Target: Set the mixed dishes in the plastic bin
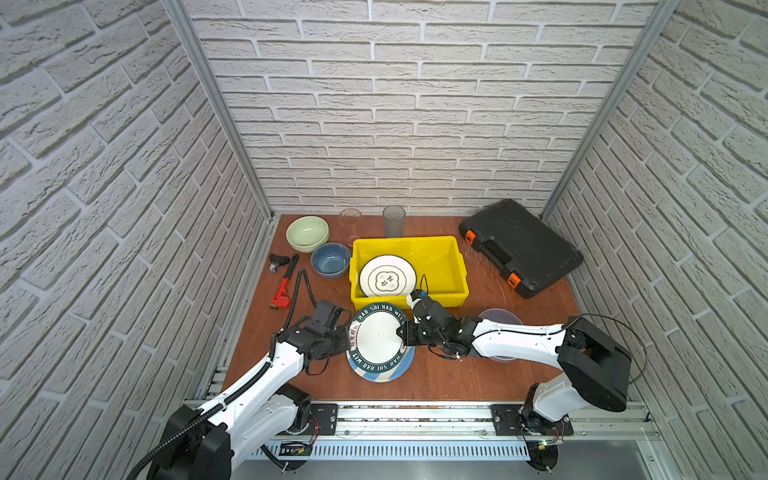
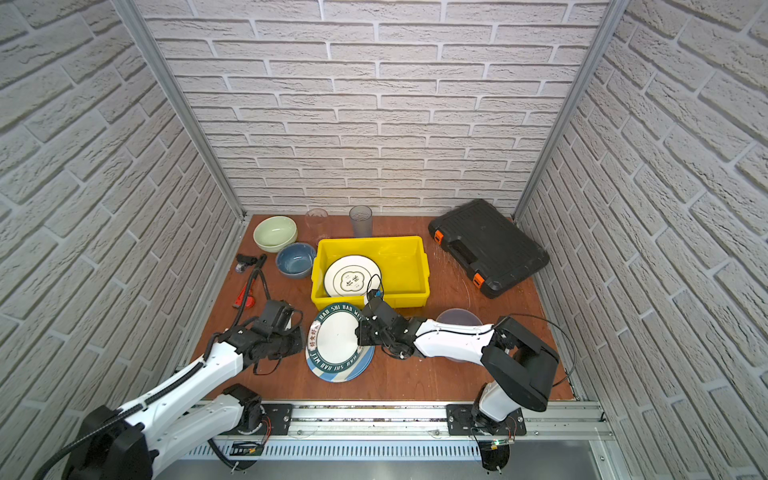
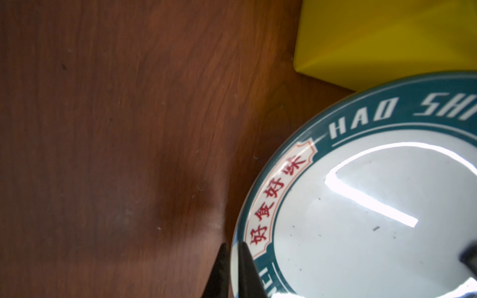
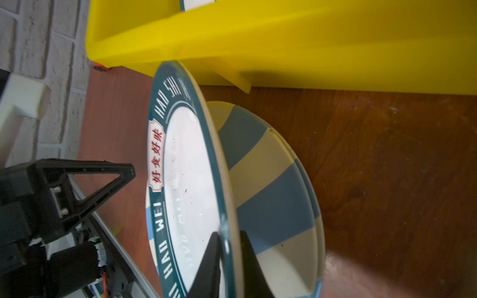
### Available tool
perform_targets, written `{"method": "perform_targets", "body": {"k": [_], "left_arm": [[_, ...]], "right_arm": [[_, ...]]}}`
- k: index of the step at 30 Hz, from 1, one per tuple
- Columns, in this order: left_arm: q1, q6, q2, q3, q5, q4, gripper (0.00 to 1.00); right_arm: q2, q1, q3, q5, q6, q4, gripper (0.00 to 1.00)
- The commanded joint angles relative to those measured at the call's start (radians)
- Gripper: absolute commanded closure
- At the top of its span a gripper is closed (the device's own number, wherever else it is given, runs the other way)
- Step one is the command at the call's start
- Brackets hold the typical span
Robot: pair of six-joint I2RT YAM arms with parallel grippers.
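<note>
The white plate with the dark lettered rim [image 1: 378,336] [image 2: 336,336] lies tilted on the blue-white striped plate [image 1: 382,374] [image 4: 271,201], just in front of the yellow plastic bin [image 1: 415,240] [image 2: 374,240]. My left gripper [image 1: 347,332] [image 3: 233,258] is just beside its left rim. My right gripper [image 1: 401,332] [image 4: 228,247] is shut on its right rim, one finger under it and above the striped plate. A white plate with a dark centre emblem [image 1: 387,276] leans inside the bin.
Behind and left of the bin stand a pale green bowl [image 1: 307,232], a blue bowl [image 1: 331,259] and two clear tumblers [image 1: 350,222] [image 1: 393,220]. A lavender-grey bowl [image 1: 498,318] shows partly under my right arm. A black case [image 1: 519,245] sits back right, a red wrench [image 1: 284,286] left.
</note>
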Motion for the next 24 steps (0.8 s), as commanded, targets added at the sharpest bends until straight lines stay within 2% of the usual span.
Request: {"method": "perform_targets", "body": {"k": [1, 5, 15, 19, 24], "left_arm": [[-0.006, 0.004, -0.024, 0.062, -0.012, -0.055, 0.83], [-0.005, 0.01, -0.037, 0.11, -0.026, -0.1, 0.76], [-0.006, 0.036, -0.03, 0.192, -0.053, -0.139, 0.69], [-0.006, 0.053, -0.005, 0.216, -0.047, -0.129, 0.62], [-0.005, 0.064, 0.002, 0.227, -0.043, -0.114, 0.59]], "right_arm": [[-0.025, 0.007, -0.02, 0.062, -0.039, -0.068, 0.93], [-0.056, 0.007, -0.015, 0.05, -0.046, -0.092, 0.94], [-0.188, 0.007, 0.054, 0.041, -0.112, -0.26, 0.94], [-0.254, -0.001, 0.12, 0.085, -0.123, -0.386, 0.94], [-0.323, -0.025, 0.205, 0.121, -0.178, -0.478, 0.94]]}}
